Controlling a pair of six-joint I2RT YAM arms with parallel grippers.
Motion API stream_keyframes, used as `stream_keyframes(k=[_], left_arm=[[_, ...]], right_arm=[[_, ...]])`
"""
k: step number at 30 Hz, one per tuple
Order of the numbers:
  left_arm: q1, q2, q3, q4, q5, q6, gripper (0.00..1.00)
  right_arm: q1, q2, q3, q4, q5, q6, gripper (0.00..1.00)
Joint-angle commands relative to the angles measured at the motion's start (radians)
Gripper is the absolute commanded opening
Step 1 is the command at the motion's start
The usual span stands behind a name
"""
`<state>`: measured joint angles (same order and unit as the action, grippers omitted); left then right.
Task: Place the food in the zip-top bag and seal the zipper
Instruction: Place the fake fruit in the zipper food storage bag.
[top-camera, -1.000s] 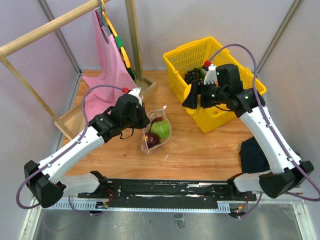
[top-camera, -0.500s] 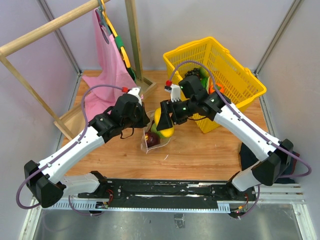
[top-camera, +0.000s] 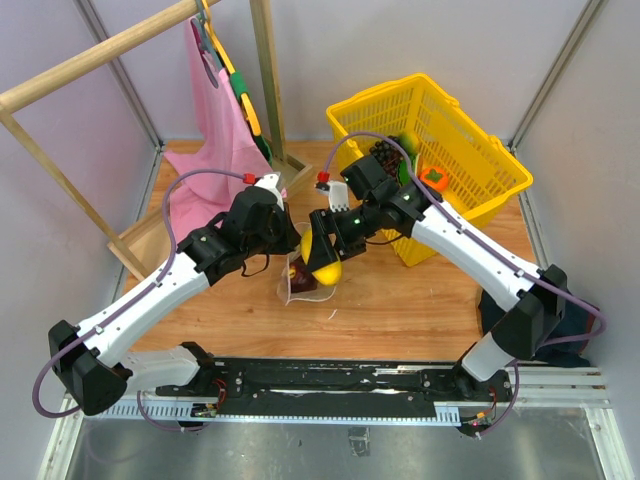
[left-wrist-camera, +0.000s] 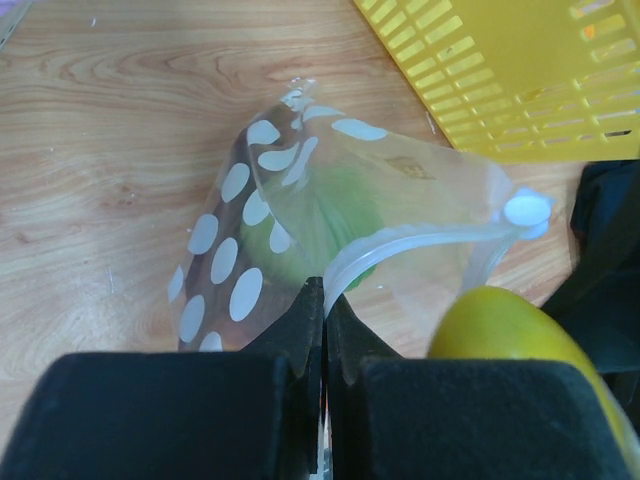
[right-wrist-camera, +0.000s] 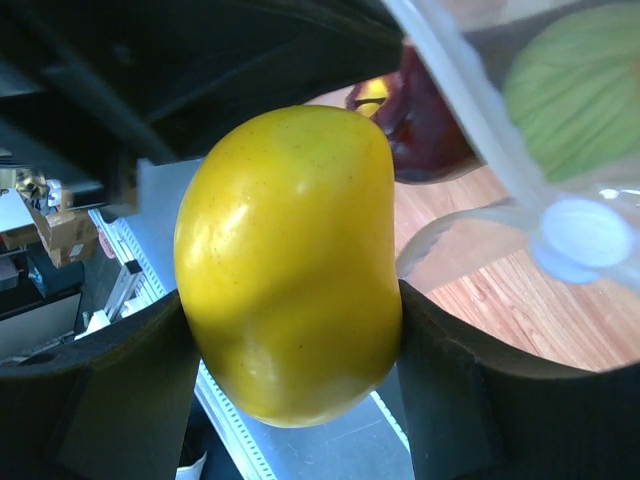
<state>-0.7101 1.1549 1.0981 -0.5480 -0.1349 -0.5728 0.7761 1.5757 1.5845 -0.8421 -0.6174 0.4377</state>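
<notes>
The clear dotted zip-top bag (left-wrist-camera: 300, 210) lies on the wooden table, its mouth held open. My left gripper (left-wrist-camera: 325, 300) is shut on the whitish zipper strip (left-wrist-camera: 400, 245) at the bag's mouth. A green melon-like ball (left-wrist-camera: 325, 215) and a dark maroon ball (right-wrist-camera: 430, 110) are inside the bag. My right gripper (right-wrist-camera: 290, 340) is shut on the yellow lemon-like piece (right-wrist-camera: 295, 260) and holds it at the bag's mouth, right beside my left gripper (top-camera: 285, 240). From above, the yellow piece (top-camera: 325, 262) covers part of the bag (top-camera: 300, 285).
A yellow plastic basket (top-camera: 470, 190) with dark grapes and other toy food stands at the back right. A wooden rack with a pink cloth (top-camera: 215, 110) stands at the back left. A dark cloth (top-camera: 500, 305) lies at the right edge.
My right arm left the basket and carried the yellow piece left to the bag's mouth. My left gripper stayed shut on the bag's edge.
</notes>
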Motion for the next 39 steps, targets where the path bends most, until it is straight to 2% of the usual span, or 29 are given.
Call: stream_keyframes(k=[1,14,23,30,39], left_arm=[[-0.003,0.001,0.009,0.031,-0.023,-0.02,0.0],[-0.002,-0.025,0.012,0.016,-0.018,-0.08,0.0],[-0.004,-0.062,-0.019,0.037,0.017,-0.083,0.0],[-0.003,-0.071,-0.042,0.056,0.054,-0.078,0.0],[-0.002,-0.061,-0.056,0.078,0.096,-0.084,0.0]], right_arm=[[0.026,-0.058,0.086,-0.037,0.02,-0.007,0.09],[0.075,-0.016,0.047,-0.069,0.018,-0.012,0.1],[0.068,0.071,0.044,-0.096,0.17,-0.022,0.12],[0.032,0.085,0.063,-0.109,0.316,-0.014,0.25],[0.025,0.1,0.071,-0.041,0.411,0.004,0.45]])
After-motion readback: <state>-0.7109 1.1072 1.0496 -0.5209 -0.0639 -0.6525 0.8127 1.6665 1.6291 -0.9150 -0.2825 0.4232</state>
